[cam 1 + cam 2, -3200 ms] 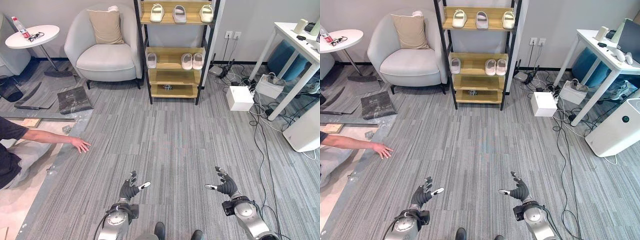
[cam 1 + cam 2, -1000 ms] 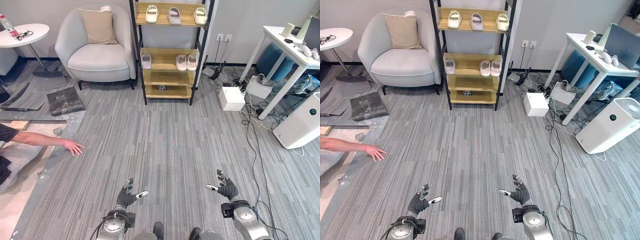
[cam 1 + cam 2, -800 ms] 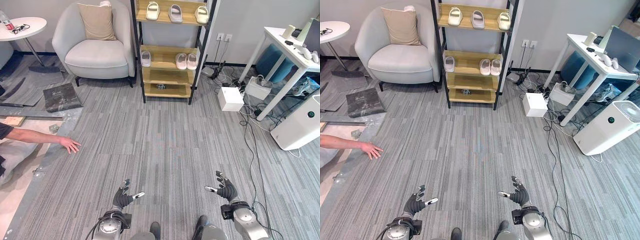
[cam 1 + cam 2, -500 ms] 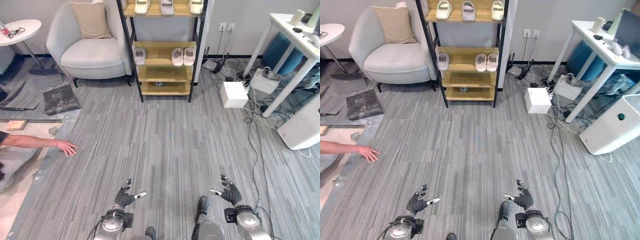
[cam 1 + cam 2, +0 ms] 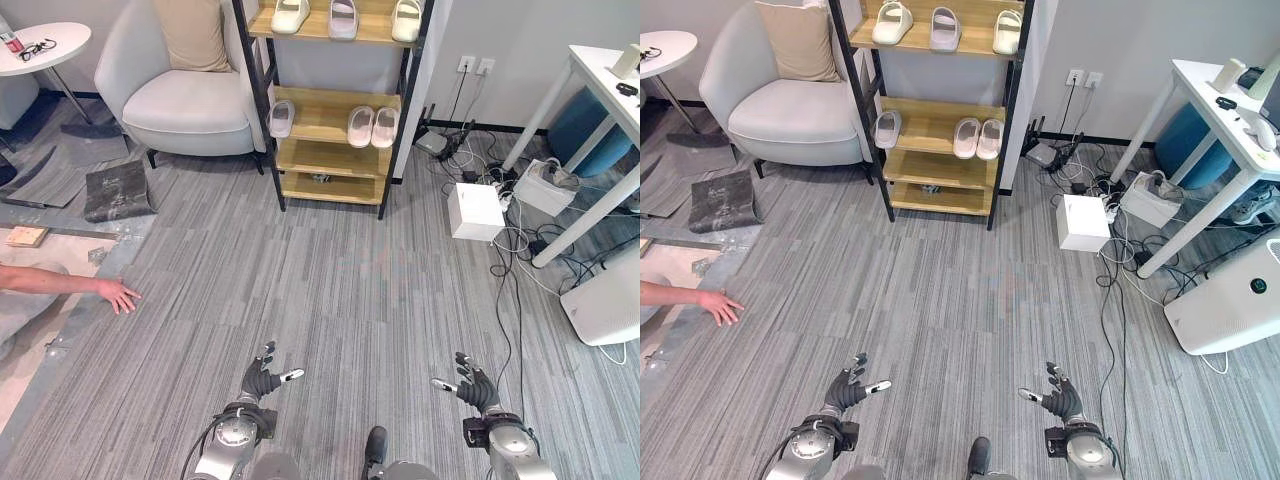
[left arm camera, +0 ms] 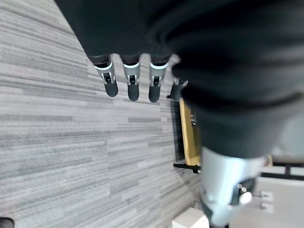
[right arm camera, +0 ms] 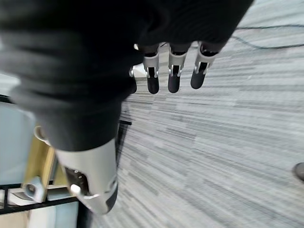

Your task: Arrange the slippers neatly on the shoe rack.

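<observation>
The shoe rack (image 5: 325, 108), black frame with wooden shelves, stands at the far wall. Its top shelf holds three pale slippers (image 5: 343, 17) side by side. On the middle shelf a single slipper (image 5: 281, 118) lies at the left and a pair (image 5: 372, 126) at the right. Far from the rack, well above the grey carpet, my left hand (image 5: 262, 381) and my right hand (image 5: 476, 389) are open and empty. Straight fingers (image 6: 128, 80) show in the left wrist view, and straight fingers (image 7: 173, 71) in the right wrist view.
A grey armchair (image 5: 190, 100) stands left of the rack, with a round side table (image 5: 45, 42) beyond it. A person's arm (image 5: 95, 288) rests on the floor at the left. A white box (image 5: 475, 210), cables, a white desk (image 5: 600, 110) and a white appliance (image 5: 610, 305) crowd the right.
The whole picture has shifted, so the camera has moved. Both hands stay raised, open and empty. The slippers on the rack lie as before.
</observation>
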